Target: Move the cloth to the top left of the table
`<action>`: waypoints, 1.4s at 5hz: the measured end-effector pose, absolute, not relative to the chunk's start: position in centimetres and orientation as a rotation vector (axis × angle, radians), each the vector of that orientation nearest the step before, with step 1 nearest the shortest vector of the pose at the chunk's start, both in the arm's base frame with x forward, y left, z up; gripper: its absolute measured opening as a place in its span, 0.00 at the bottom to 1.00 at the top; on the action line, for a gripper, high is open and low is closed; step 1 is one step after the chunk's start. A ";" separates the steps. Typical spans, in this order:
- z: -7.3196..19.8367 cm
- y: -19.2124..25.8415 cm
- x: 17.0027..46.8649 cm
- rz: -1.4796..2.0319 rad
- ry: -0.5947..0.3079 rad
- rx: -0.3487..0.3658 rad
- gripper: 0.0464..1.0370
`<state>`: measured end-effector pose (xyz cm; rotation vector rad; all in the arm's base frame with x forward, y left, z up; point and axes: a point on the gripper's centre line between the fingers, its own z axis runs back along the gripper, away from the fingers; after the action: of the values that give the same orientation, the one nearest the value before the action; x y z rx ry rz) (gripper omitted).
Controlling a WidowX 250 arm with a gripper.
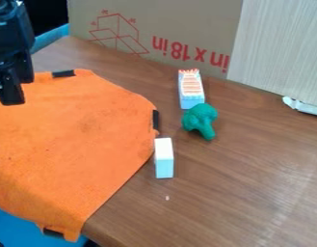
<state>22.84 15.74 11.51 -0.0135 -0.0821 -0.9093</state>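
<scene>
The black gripper (14, 87) hangs at the upper left, over the upper left part of the cloth; whether it touches the cloth I cannot tell. The orange cloth (77, 140) lies spread over the left side of the wooden table (251, 178), with black tabs on its edges. Its lower part reaches past the table's front left edge, and its left side runs out of view.
Right of the cloth stands a white and pale blue block (164, 158), close to its edge. Farther back are a green broccoli-shaped toy (200, 120) and a small patterned box (191, 89). A cardboard panel (186, 24) and a pale panel (280, 53) border the back.
</scene>
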 end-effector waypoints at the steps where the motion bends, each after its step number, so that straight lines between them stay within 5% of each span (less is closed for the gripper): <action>1: 10.8 15.7 22.8 -0.904 -0.069 -0.039 0.96; 7: 4.8 18.8 28.5 -0.737 -0.073 0.042 0.96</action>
<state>28.54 18.82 4.82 0.0415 -0.0734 -0.7373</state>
